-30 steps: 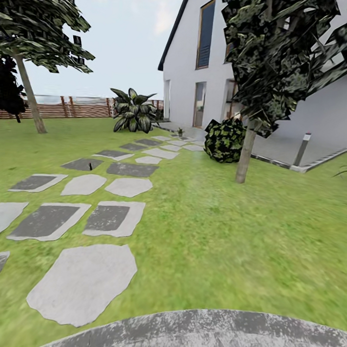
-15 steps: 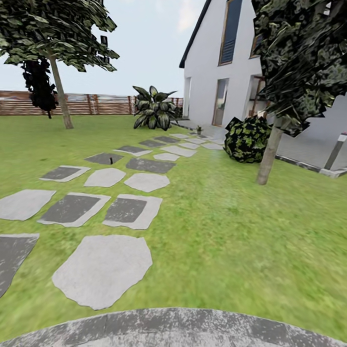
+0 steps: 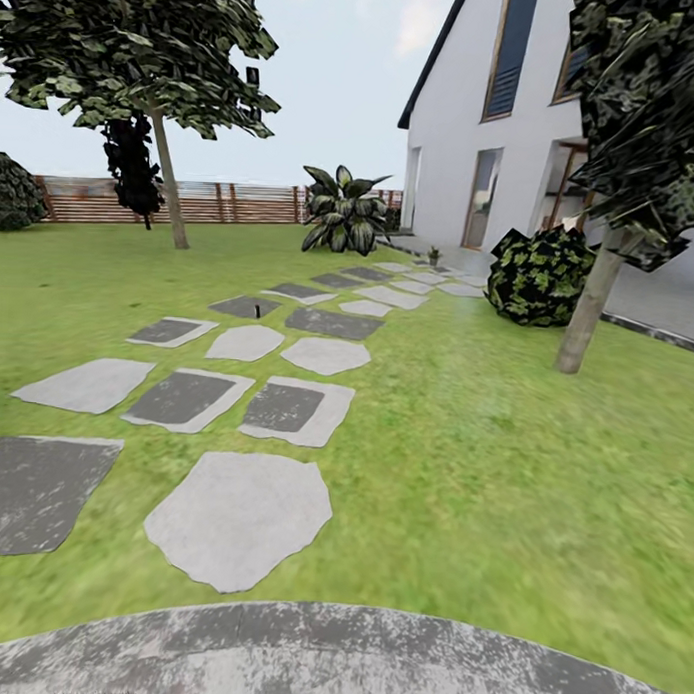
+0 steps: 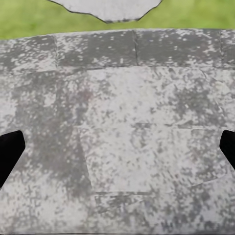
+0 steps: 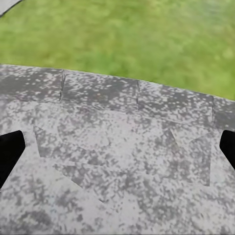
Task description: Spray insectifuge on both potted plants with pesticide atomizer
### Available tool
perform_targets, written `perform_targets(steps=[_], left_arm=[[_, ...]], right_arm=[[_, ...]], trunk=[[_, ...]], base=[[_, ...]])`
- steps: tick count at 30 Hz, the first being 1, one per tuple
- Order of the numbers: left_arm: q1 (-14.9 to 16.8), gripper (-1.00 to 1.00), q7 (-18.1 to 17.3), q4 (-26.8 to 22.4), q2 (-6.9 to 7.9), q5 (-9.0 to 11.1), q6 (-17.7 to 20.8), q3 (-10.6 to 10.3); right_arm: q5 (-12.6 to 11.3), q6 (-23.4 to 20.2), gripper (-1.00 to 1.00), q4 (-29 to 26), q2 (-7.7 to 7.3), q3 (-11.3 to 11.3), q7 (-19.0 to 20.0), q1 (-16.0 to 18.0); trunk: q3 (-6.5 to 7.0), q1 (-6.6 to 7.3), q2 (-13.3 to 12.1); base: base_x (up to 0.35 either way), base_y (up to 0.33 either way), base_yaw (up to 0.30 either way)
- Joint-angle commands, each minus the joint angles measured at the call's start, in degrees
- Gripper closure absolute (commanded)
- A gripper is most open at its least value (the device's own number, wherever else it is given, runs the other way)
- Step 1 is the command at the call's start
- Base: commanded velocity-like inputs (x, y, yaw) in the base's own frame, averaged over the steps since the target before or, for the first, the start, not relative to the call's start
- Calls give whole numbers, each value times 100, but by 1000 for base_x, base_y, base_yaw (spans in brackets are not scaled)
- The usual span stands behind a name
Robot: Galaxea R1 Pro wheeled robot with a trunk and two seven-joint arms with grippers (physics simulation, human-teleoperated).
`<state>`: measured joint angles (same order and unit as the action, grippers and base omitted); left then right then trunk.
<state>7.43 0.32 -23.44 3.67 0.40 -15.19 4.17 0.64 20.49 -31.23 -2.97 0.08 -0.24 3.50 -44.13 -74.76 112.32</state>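
Lawn (image 3: 504, 443) spreads ahead, and a tiny upright dark thing (image 3: 256, 309) on a far stepping stone (image 3: 244, 306) at 11 o'clock is too small to name. Both claws (image 4: 117, 147) (image 5: 117, 147) gape wide and empty over mottled paving (image 4: 122, 107), fingertips cut off at the frame edges.

I'm looking over the lawn (image 3: 503, 463), which runs back to a wooden fence (image 3: 222, 203). Grey stepping stones (image 3: 239, 515) lie flat in the grass, in a path toward the house. Round mottled paving (image 3: 336, 657) curves along the lawn's near edge. A small dark object (image 3: 256, 310), too small to identify, stands on one far stone.
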Motion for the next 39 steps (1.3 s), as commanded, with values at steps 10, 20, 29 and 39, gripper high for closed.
perform_targets(steps=[10,20,29,39], left_arm=[[5,-100,3,6,-6,4,-19,5],[5,-100,2,6,-6,4,-19,5],[5,-100,2,6,-4,4,-21,5],[5,-100,3,6,-6,4,-22,5]], right_arm=[[7,16,-100,-6,0,3,-2,2],[7,16,-100,2,-1,1,-2,2],[7,16,-100,2,-2,1,-2,2],[7,16,-100,-2,-2,1,-2,2]], trunk=[[-254,-219,405],[-506,-439,806],[-744,-637,1167],[-1011,-856,1568]], base=[[0,0,201],[0,0,173],[0,0,103],[0,0,66]])
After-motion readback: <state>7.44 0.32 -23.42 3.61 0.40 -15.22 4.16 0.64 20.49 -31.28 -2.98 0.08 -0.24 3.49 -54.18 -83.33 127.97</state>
